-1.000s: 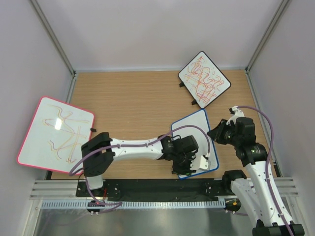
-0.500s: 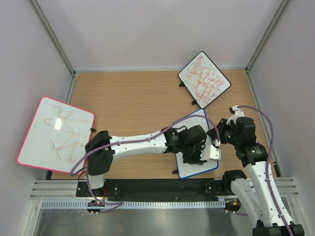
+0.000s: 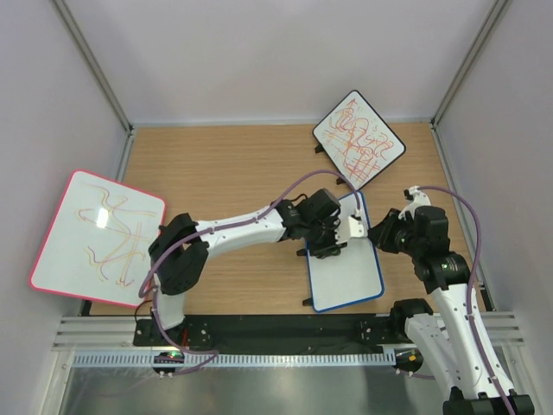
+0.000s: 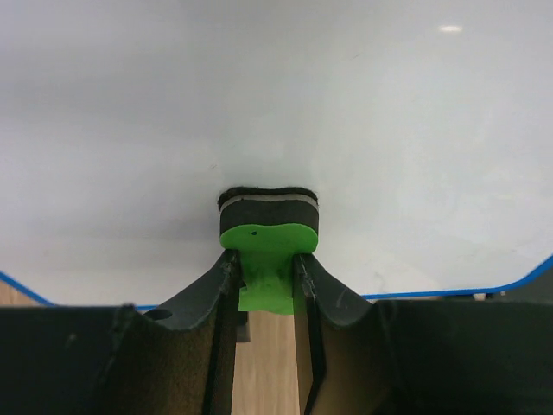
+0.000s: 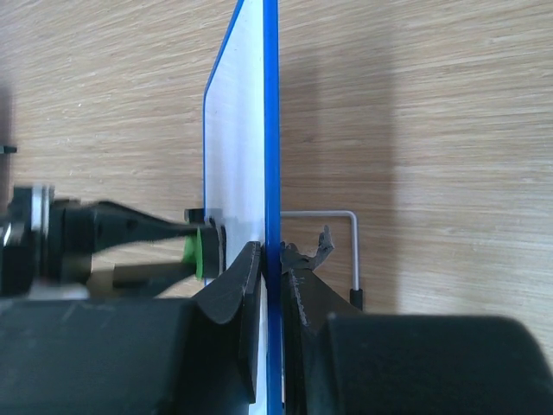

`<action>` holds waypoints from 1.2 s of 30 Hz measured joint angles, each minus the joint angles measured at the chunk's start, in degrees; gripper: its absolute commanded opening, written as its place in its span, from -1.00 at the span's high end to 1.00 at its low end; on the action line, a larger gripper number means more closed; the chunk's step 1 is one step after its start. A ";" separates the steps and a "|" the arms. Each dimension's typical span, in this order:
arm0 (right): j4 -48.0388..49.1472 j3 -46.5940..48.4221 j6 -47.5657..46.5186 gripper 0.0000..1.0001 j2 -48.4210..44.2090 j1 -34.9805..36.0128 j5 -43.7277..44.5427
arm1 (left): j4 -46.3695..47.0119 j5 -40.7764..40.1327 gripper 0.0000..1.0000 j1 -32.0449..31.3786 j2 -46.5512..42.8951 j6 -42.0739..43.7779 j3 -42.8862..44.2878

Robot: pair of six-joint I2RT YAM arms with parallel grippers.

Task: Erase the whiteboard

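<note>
1. Well, the whiteboard [image 3: 347,278] is a smooth, glossy white rectangle with a thin blue frame and rounded corners, and its face looks clean in every view. It sits on the pale wood-grain table [image 3: 233,164], toward the right and near the front edge.
2. The left gripper [image 3: 339,235] has its 2 black fingers closed on the green plastic handle of a small eraser [image 4: 268,226]. The eraser's dark felt pad is pressed flat on the white face, in the board's far half.
3. The right gripper [image 3: 381,233] is clamped on the board's right-hand blue edge, 1 finger on each side.
4. Only the left wrist view shows the eraser's layers: green back, pale band, black felt. Only the right wrist view shows the board edge-on, a thin blue line, with a bent wire leg [image 5: 352,251] ending in a black foot on its back side.
5. From above, the board's long axis runs near to far, with the far end leaning slightly left and the white face turned up.
6. A pink-framed board [image 3: 99,233] with orange lines overhangs the table's left edge. A black-framed board [image 3: 359,140] thick with red-orange scribbles lies diamond-wise at the far right.
</note>
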 measured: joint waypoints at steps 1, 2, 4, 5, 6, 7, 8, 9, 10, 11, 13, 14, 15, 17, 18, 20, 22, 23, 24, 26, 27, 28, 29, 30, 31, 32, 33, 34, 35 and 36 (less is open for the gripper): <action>0.00 0.00 0.02 0.98 0.00 0.00 0.00 | 0.20 -0.07 0.99 1.03 0.00 0.02 -0.46; 0.02 0.00 0.04 0.98 0.00 0.00 -0.02 | 0.48 -0.26 1.00 2.23 0.13 0.13 -1.07; 0.04 0.00 0.11 0.98 -0.02 0.00 -0.02 | 0.92 -0.66 1.00 4.72 1.09 0.20 -1.44; 0.02 0.00 0.13 0.98 -0.02 0.00 0.00 | 1.25 -0.81 0.99 5.97 1.77 0.20 -1.44; 0.02 0.00 0.20 0.98 -0.02 0.00 0.00 | 1.51 -1.05 0.99 7.02 2.36 0.17 -1.42; 0.04 0.00 0.35 0.98 -0.02 0.00 0.00 | 1.88 -1.33 0.99 8.20 3.17 0.17 -1.36; 0.11 0.00 0.46 0.98 -0.02 0.00 -0.02 | 2.25 -1.81 0.99 9.29 4.02 0.20 -1.29; 0.22 0.00 0.61 0.98 -0.02 0.00 -0.04 | 2.51 -2.38 1.00 10.67 5.11 0.15 -1.22; 0.28 0.00 0.79 0.98 -0.02 0.00 -0.07 | 2.60 -2.80 0.99 11.39 5.70 0.15 -1.22; 0.35 0.00 0.98 0.98 -0.02 0.00 -0.09 | 2.60 -3.17 1.00 12.07 6.27 0.13 -1.22; 0.44 0.00 1.20 0.98 -0.02 0.00 -0.15 | 2.62 -3.43 0.99 12.68 6.75 -0.07 -1.22; 0.44 0.00 1.22 0.98 -0.04 0.00 -0.17 | 2.60 -3.45 0.99 12.66 6.71 -0.07 -1.22; 0.46 0.00 1.25 0.98 -0.13 0.00 -0.20 | 2.58 -3.45 0.99 12.59 6.56 -0.13 -1.22; 0.44 0.00 1.25 0.98 -0.15 0.00 -0.33 | 2.51 -3.17 0.99 12.50 5.97 -0.46 -1.25; 0.48 0.00 1.25 0.98 -0.15 0.00 -0.52 | 2.43 -2.73 0.99 12.48 5.49 -0.70 -1.25; 0.48 0.00 1.22 0.98 -0.39 0.00 -1.14 | 2.40 -1.40 0.99 12.37 3.96 -1.51 -1.31; 0.48 0.00 1.22 0.98 -0.46 0.00 -1.79 | 2.21 -0.17 0.99 12.07 1.73 -2.01 -1.51; 0.48 0.00 1.22 0.98 -0.52 0.00 -1.99 | 2.03 0.37 1.00 11.96 0.42 -2.21 -1.62; 0.48 0.00 1.22 0.98 -0.57 0.00 -2.16 | 1.88 0.83 0.99 11.96 -1.05 -2.43 -1.73; 0.42 0.00 1.25 0.98 -0.81 0.00 -2.62 | 1.75 1.70 0.99 12.00 -4.09 -2.93 -2.27; 0.35 0.00 1.25 0.98 -0.98 0.00 -2.84 | 1.51 2.03 0.99 12.11 -5.66 -3.08 -2.60; 0.20 0.00 1.38 0.98 -1.18 0.00 -3.06 | 1.51 2.21 0.99 12.35 -7.17 -3.13 -3.08; -0.04 0.02 1.44 0.98 -1.40 0.00 -3.17 | 1.44 2.25 0.99 12.63 -8.26 -3.15 -3.48; -0.39 0.04 1.53 0.98 -1.62 0.00 -3.39 | 1.40 2.27 0.99 13.05 -9.49 -3.17 -4.04; -0.96 0.22 1.66 0.98 -1.64 0.00 -3.65 | 1.36 2.25 1.00 13.62 -10.49 -3.19 -4.59; -1.66 0.48 1.77 0.98 -1.64 0.00 -3.98 | 1.29 2.21 0.99 14.21 -11.21 -3.26 -5.14; -2.40 0.85 1.92 0.98 -1.53 0.00 -4.31 | 1.22 2.19 1.00 14.86 -11.67 -3.30 -5.68; -3.30 1.33 2.16 0.98 -1.29 0.00 -4.70 | 1.22 2.14 1.00 15.54 -11.96 -3.34 -6.32; -3.89 1.73 2.47 0.98 -1.07 0.00 -5.03 | 1.14 2.08 0.99 16.20 -12.04 -3.39 -6.97; -4.33 2.01 2.62 0.98 -0.83 0.00 -5.29 | 1.05 1.99 0.99 16.65 -12.04 -3.41 -7.52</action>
